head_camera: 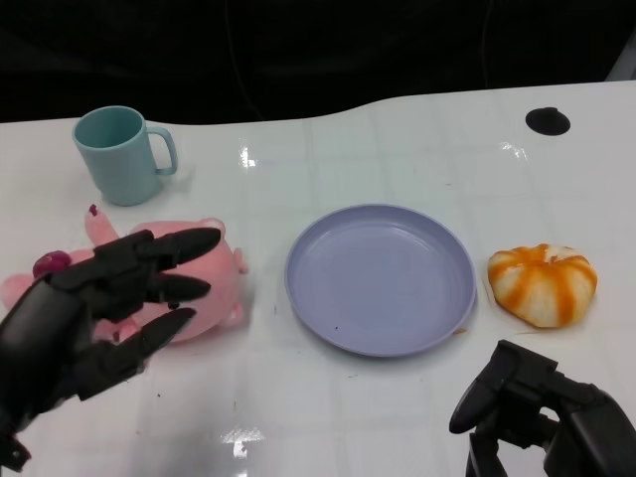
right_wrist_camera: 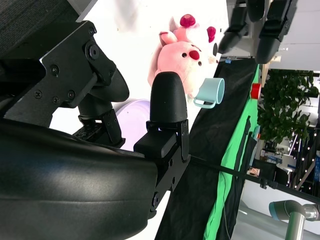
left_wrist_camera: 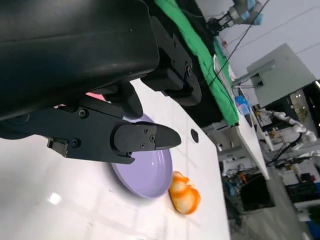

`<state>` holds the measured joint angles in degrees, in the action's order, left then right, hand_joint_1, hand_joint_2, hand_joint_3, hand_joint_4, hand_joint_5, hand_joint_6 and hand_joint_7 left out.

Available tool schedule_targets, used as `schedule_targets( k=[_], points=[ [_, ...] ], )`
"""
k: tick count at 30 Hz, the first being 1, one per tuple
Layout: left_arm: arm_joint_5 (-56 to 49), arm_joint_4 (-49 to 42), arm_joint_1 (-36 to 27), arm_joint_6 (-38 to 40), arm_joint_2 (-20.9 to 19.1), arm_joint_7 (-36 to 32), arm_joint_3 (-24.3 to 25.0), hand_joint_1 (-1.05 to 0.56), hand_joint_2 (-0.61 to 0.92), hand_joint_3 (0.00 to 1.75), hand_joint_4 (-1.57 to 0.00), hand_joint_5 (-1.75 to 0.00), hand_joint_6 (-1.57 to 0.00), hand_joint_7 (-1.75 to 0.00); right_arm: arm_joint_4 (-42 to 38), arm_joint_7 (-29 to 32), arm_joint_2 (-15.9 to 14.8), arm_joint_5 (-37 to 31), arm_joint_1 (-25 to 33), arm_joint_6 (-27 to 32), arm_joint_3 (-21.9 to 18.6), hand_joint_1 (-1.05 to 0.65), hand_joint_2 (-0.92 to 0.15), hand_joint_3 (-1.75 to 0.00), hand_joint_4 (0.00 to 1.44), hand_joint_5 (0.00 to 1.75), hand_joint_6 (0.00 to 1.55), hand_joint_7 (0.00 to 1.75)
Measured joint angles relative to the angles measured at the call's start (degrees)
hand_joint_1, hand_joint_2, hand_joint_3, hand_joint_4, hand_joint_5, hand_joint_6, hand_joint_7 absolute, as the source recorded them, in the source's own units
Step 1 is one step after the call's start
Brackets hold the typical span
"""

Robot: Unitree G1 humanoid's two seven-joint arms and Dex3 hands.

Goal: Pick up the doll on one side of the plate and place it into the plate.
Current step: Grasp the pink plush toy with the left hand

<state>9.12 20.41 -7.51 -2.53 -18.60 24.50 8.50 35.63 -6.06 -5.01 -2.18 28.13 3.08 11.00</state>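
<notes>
Your left hand (head_camera: 94, 308) hovers with fingers spread over the pink doll (head_camera: 194, 283), which lies on the white table (head_camera: 397, 139) just left of the purple plate (head_camera: 383, 278). Your right hand (head_camera: 542, 412) waits low, fingers curled on nothing, near an orange-striped toy (head_camera: 543, 284).

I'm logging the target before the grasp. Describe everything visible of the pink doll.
The pink plush pig doll looks soft and fuzzy, with magenta limb tips and a red snout that shows in the right wrist view. It lies on the white table left of the purple plate, apart from it, in front of the teal mug. The left hand hovers over it with fingers spread; contact cannot be told.
</notes>
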Motion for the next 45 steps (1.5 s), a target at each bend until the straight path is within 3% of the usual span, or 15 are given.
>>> schedule_targets(
  k=[4,18,23,35,45],
  points=[
    [-7.6,-0.5,1.3,-1.4,-3.6,-1.4,0.4,-0.65,0.92,0.1,-0.01,-0.55,-0.27,-0.01,0.0,0.0,0.0,0.0,-0.1,0.0,-0.1,0.11,-0.42,-1.38,0.71,1.75,0.61,1.54],
    [-35.2,-1.5,5.2,-3.6,-15.5,-6.5,0.6,-0.78,0.92,0.05,0.0,-0.09,-0.11,-0.01,0.1,0.0,0.0,0.0,-0.2,0.0,-0.2,0.1,-0.42,-1.37,0.7,1.75,0.61,1.53],
    [-43.6,-1.7,7.4,0.1,-19.1,-5.3,-1.9,-0.78,0.89,0.02,-0.05,-0.1,-0.15,-0.02,0.2,0.0,0.0,0.0,-0.1,0.0,-0.2,0.09,-0.42,-1.37,0.71,1.75,0.61,1.53],
    [-52.7,-15.3,16.4,3.0,-19.5,-5.4,-12.1,-0.76,0.9,0.0,-0.06,-0.12,-0.14,0.0,1.1,-0.1,-0.1,0.0,0.2,0.1,-0.2,0.07,-0.41,-1.37,0.7,1.75,0.61,1.53],
    [-55.6,-34.5,27.4,2.4,-17.1,-5.9,-22.4,-0.75,0.91,0.0,-0.07,-0.12,-0.16,-0.01,1.9,0.0,-0.1,0.0,0.7,0.8,0.1,0.08,-0.42,-1.37,0.71,1.75,0.61,1.53]
  ],
)
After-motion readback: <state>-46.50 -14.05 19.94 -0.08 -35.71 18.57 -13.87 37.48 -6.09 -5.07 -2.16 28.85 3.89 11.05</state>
